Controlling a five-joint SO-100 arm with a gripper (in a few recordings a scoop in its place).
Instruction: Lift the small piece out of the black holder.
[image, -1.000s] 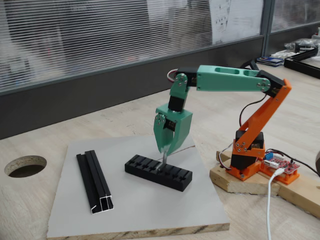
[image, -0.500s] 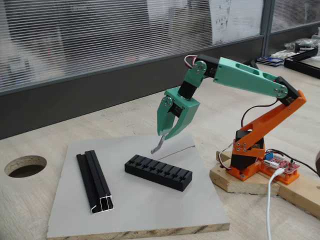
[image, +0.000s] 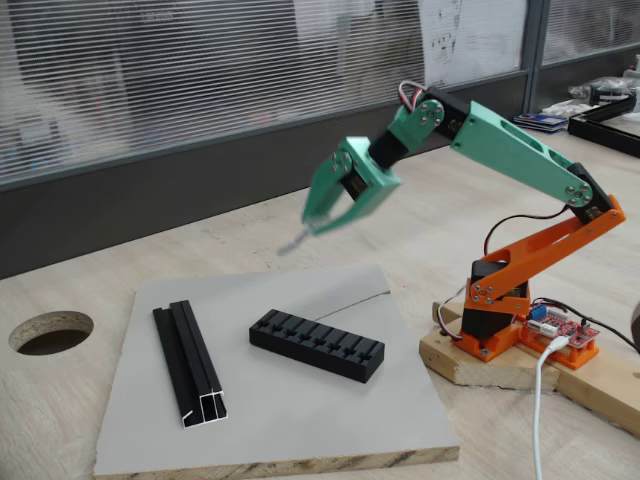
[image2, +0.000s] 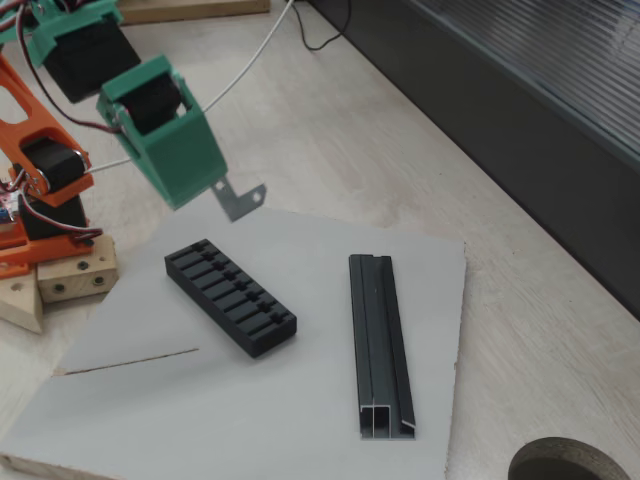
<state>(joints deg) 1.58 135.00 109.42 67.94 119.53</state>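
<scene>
Hand (image: 312, 226) risen, small piece (image2: 238, 198) angled down-left

Matt black slotted holder (image2: 230, 298) on a smooth grey board (image2: 300, 420); the piece (image2: 238, 199) looks dull metal.

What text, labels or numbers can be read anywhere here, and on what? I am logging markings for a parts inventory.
No text can be read.
White paper sheets behind the window blinds: printed marks, too blurred to read.
Small red circuit board beside the orange arm base: any print too small to read.
Black slotted rectangular holder, black grooved rail, green gripper with the thin silvery metal piece: no markings visible.
</scene>
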